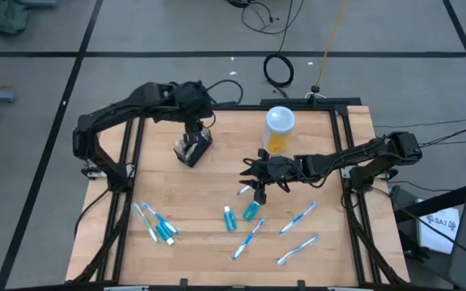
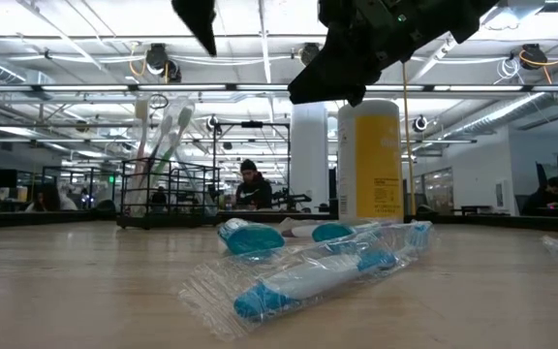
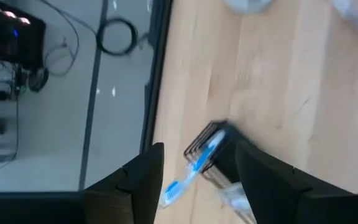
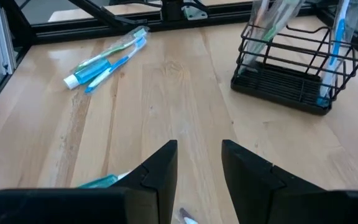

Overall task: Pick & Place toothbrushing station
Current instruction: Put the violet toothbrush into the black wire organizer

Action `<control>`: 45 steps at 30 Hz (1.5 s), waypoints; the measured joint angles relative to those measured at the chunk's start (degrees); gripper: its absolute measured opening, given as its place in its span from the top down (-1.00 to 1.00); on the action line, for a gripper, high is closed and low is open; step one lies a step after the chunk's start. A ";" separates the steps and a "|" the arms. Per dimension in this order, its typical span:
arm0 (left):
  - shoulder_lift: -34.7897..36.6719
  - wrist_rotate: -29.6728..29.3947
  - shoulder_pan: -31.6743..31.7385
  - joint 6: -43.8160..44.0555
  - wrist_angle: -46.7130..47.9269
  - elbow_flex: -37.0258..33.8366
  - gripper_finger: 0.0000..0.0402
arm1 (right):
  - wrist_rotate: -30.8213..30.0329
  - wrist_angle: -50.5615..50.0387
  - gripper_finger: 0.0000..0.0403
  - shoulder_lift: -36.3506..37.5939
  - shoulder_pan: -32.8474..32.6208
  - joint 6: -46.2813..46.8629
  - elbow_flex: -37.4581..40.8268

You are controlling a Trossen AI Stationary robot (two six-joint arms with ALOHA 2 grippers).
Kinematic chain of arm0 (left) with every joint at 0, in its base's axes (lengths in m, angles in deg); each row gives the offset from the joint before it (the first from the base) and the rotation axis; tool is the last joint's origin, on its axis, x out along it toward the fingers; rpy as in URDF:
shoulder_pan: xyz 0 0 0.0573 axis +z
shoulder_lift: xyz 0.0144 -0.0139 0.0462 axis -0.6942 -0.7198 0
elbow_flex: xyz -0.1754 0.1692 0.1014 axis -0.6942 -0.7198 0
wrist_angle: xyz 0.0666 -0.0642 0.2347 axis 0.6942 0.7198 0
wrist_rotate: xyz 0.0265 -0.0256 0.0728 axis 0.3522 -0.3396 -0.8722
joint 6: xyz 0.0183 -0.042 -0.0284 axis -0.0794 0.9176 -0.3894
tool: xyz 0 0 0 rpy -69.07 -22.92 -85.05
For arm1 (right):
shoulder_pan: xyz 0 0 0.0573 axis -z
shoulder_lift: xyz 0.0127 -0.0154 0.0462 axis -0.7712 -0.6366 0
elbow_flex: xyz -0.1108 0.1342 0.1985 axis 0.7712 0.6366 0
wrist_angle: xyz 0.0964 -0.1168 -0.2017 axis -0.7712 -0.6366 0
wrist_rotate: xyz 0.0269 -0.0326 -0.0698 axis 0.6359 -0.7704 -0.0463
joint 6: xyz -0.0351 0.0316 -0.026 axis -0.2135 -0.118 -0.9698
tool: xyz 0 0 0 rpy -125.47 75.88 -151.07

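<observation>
The black wire basket (image 1: 192, 150) stands on the table at the far left, with a few toothbrushes (image 2: 163, 136) upright in it, leaning on its wire walls. My left gripper (image 3: 197, 146) is open high above it, over a blue-and-white brush (image 3: 194, 168) that sticks up from the basket. My right gripper (image 1: 257, 187) is open and empty above the table's middle, beside two teal tubes (image 1: 252, 212) (image 1: 230, 218) that lie flat. Loose toothbrushes lie at the near left (image 1: 154, 224) and near right (image 1: 298, 218) (image 1: 247, 240).
A tall yellow bottle with a white cap (image 1: 279, 129) stands at the far middle, just behind my right gripper. Another wrapped toothbrush (image 1: 298, 249) lies near the front edge. Black frame rails (image 1: 350, 186) run along the table's left and right sides.
</observation>
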 joint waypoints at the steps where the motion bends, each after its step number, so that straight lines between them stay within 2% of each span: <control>1: 0.79 0.04 -0.66 0.87 0.15 0.87 -0.02 | 0.00 0.00 0.42 0.00 0.03 -0.65 0.00; 5: 6.08 1.02 -3.81 4.46 -0.17 0.16 -0.04 | -0.02 0.09 0.42 0.00 0.08 -4.53 0.00; 10: 14.96 2.55 -8.69 13.66 -1.07 -7.11 -0.03 | 0.01 2.61 0.42 0.00 1.26 -8.63 0.02; 14: 22.63 0.36 -14.41 21.74 -6.59 -17.50 -0.04 | -0.01 4.18 0.38 0.00 2.92 -9.57 0.02; 20: 31.89 -3.86 -24.68 28.85 -20.35 -35.34 -0.03 | -0.02 7.57 0.19 -0.02 4.94 -10.12 0.02; 25: 34.99 -7.06 -30.90 29.99 -33.41 -48.85 -0.04 | 0.03 7.16 0.06 -0.17 4.96 -15.28 0.02; 29: 35.13 -7.96 -33.60 31.24 -41.79 -56.70 -0.04 | 0.05 4.93 0.03 -0.17 5.25 -16.51 0.02; 35: 35.15 -8.13 -34.39 31.91 -49.94 -64.61 -0.04 | 0.02 -5.06 0.04 0.15 8.38 1.59 0.02; 45: 35.15 -8.13 -34.35 32.71 -50.34 -65.28 -0.04 | 0.00 -28.89 0.06 0.33 12.12 25.40 0.02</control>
